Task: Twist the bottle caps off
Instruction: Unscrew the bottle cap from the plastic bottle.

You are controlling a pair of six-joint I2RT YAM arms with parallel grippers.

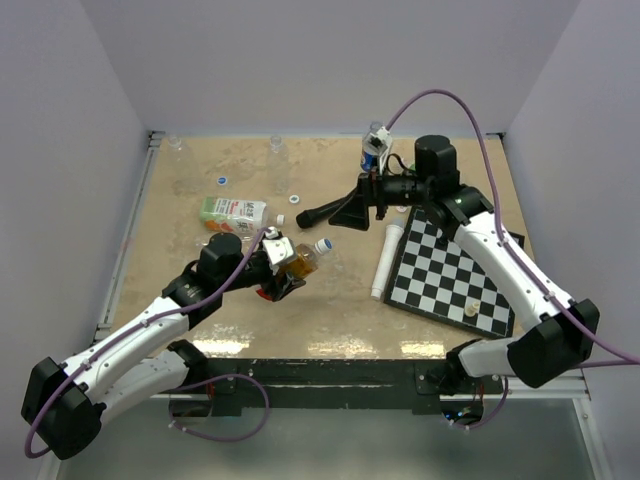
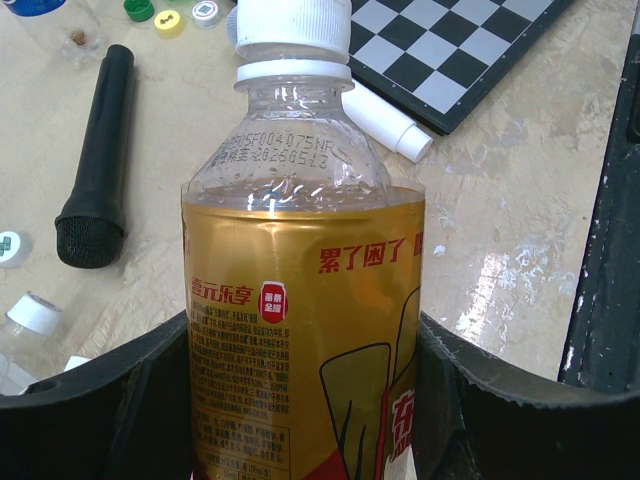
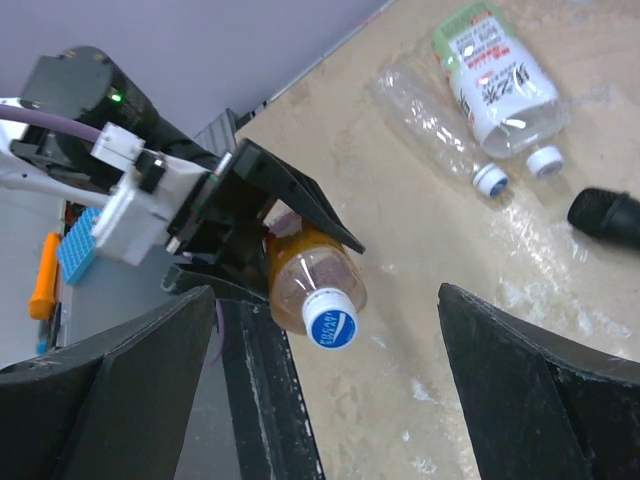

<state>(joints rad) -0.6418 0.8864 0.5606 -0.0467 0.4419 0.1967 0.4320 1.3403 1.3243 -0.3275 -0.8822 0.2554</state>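
Table: bottles scattered, mostly toward the far and left edges.
Left gripper: mine, about three-quarters open, clamped round the amber bottle's body.
Right gripper: mine, jaws full wide, nothing held, mid-table toward the far edge, facing the cap.
Amber bottle: lifted off the table near the middle, left of centre, tilted, neck toward my right gripper.
Green-label bottle: lying toward the left edge, looks capped.
Amber bottle's cap: screwed on, not gripped yet.
Loose cap: far-left area, others nearby.
Progress: some bottles probably opened; this one and more left.
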